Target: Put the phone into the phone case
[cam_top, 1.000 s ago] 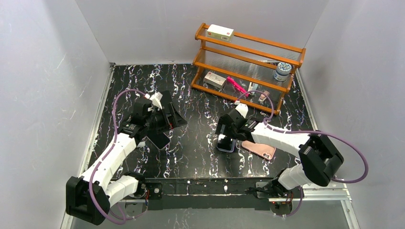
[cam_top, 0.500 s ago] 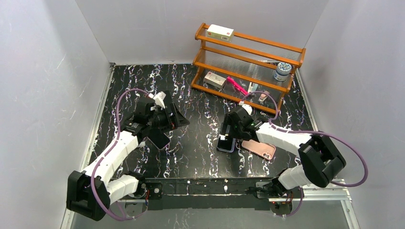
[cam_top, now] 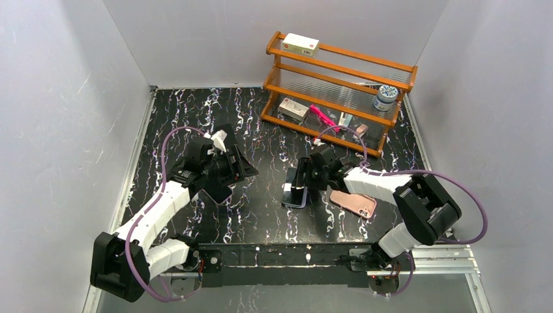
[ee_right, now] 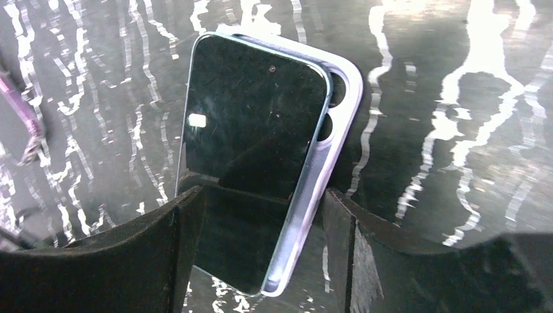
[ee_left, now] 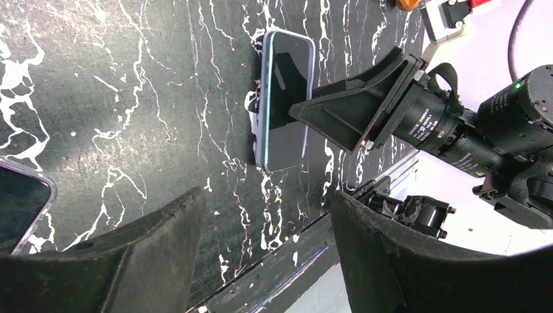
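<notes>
Vs half a second ago: shifted left with right gripper [cam_top: 300,184], taking phone [ee_right: 251,124] and case [ee_right: 342,98] along across table [cam_top: 261,130]; right elbow pulled in toward centre. Left gripper partly closed, no change for pink phone [cam_top: 353,203].

Right arm: stretched low and leftward, wrist tipped down over phone's near end. Jaws spread wide, flanking phone and case on both long sides, seemingly touching. Cannot tell if squeezing or just bracketing.

As for phone: lying screen-up, dark, skewed in lilac case, not seated. Case's top right corner and camera cut-outs left bare. Just left of pink phone, apart from it.

Left arm: bent, reaching in from left, hovering above table, pointing toward phone. Jaws part open, gripping nothing. At left edge of its wrist view, corner of another phone [ee_left: 19,202] with clear rim, flat on table.

Writing: white print on right arm's black gripper housing, too small to read. Red mark on box [cam_top: 300,44] atop shelf [cam_top: 339,67], unreadable.
</notes>
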